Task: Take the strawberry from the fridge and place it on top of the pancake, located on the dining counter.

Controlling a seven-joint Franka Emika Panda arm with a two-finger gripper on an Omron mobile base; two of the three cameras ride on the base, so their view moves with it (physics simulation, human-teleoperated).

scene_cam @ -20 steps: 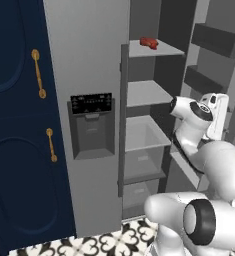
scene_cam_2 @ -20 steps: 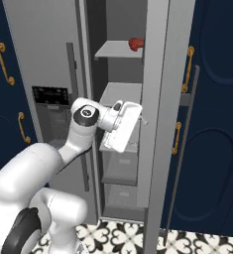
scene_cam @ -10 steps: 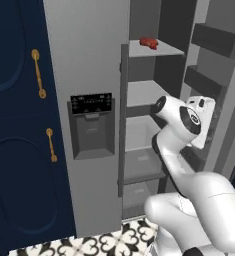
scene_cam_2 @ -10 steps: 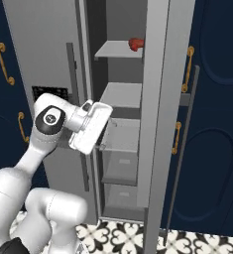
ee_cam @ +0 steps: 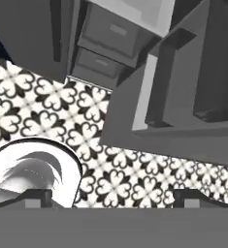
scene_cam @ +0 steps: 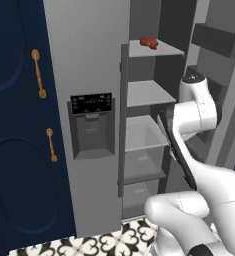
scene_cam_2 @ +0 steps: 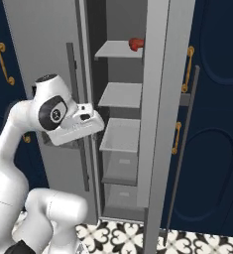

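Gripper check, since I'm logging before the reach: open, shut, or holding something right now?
Gripper: open, holding nothing; its fingertips stand wide apart over the patterned floor, below the open fridge.

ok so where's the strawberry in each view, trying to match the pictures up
Left base view: the strawberry lies on the fridge's top shelf, upper middle of the picture.
Right base view: the strawberry sits at the right end of that top shelf, near the top centre.
Hand view: floor tiles and the fridge's lower drawers here.
Shared landmark: the top shelf.
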